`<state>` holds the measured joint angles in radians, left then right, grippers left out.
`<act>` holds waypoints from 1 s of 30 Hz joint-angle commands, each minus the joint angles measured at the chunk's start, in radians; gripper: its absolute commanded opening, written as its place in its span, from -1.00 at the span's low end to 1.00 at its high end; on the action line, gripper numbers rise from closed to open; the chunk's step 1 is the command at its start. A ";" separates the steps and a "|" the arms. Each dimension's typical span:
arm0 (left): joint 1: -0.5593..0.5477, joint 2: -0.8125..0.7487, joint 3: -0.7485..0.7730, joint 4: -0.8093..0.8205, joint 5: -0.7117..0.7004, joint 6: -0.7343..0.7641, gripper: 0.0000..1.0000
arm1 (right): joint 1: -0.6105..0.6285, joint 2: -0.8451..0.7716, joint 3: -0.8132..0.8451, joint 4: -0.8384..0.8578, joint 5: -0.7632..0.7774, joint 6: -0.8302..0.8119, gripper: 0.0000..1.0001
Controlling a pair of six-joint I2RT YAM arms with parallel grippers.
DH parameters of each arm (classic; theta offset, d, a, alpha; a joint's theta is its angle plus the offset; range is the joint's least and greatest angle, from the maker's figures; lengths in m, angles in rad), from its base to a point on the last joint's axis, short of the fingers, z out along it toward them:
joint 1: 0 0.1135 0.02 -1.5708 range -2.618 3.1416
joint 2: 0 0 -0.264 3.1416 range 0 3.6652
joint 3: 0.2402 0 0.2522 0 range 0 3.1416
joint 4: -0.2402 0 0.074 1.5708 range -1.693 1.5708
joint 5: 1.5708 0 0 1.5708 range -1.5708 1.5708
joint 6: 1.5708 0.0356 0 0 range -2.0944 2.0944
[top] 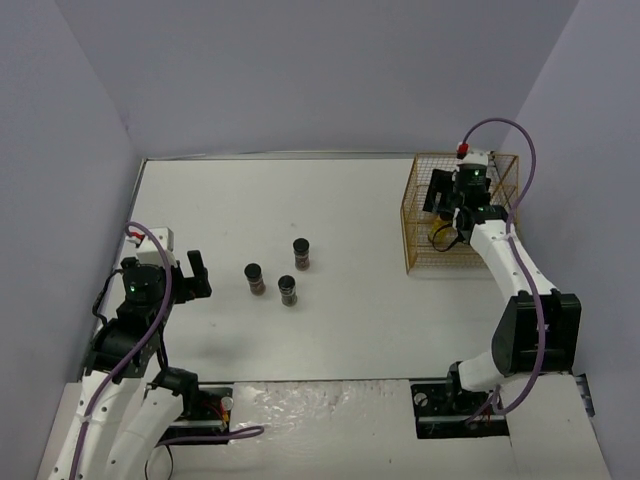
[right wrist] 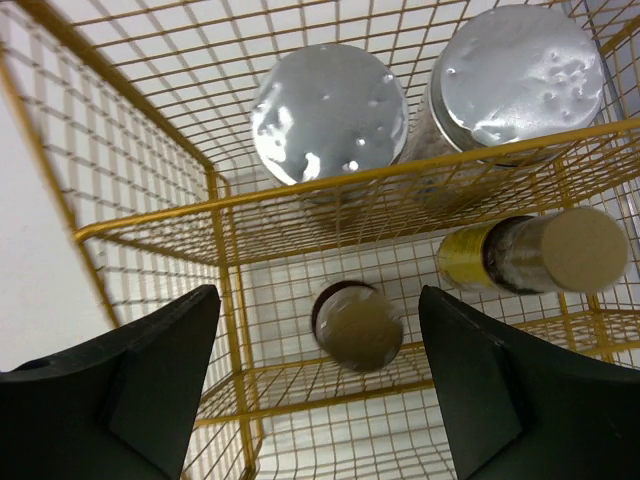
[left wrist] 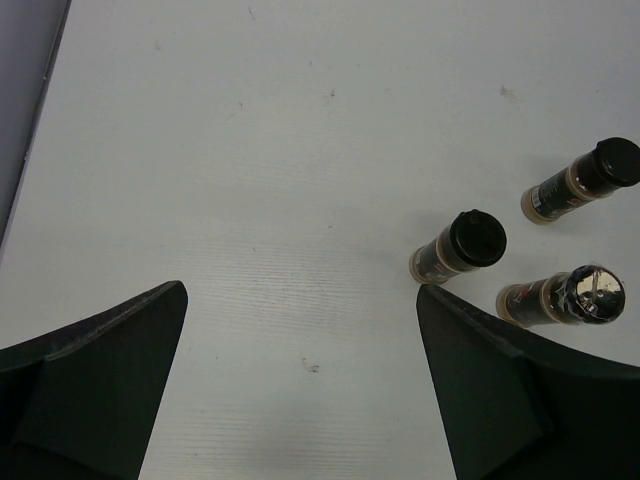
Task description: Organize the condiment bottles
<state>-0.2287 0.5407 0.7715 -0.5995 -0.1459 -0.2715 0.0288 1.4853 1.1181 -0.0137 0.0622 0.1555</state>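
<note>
Three short dark jars with black lids stand apart on the white table: one (top: 253, 278), one (top: 288, 290) and one (top: 301, 253). My left gripper (top: 197, 275) is open and empty just left of them. In the left wrist view the gripper (left wrist: 300, 290) hangs over bare table, with the jars at the right (left wrist: 460, 245), (left wrist: 580, 180), (left wrist: 565, 297). My right gripper (top: 445, 205) is open and empty above the gold wire basket (top: 410, 215). The right wrist view shows this gripper (right wrist: 318, 292) over two silver-lidded jars (right wrist: 330, 115), (right wrist: 520, 75) and two slim yellow bottles (right wrist: 357, 325), (right wrist: 535, 255) inside the basket (right wrist: 150, 225).
The basket stands at the far right of the table, close to the right wall. Grey walls close in the left (left wrist: 20, 150), back and right sides. The arm bases sit at the near edge (top: 200, 405).
</note>
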 commanded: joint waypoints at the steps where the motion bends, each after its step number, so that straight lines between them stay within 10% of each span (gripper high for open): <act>1: 0.006 0.018 0.019 0.071 0.009 0.011 0.94 | 0.061 -0.131 0.083 -0.038 -0.033 -0.034 0.61; 14: 0.008 0.030 0.020 0.073 0.017 0.012 0.94 | 0.627 -0.098 0.142 -0.089 -0.065 -0.077 0.97; 30: 0.008 0.030 0.020 0.073 0.022 0.012 0.94 | 0.920 0.172 0.169 0.003 -0.166 -0.096 0.97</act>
<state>-0.2279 0.5548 0.7715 -0.5991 -0.1307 -0.2699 0.9234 1.5898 1.2304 -0.0741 -0.0734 0.0789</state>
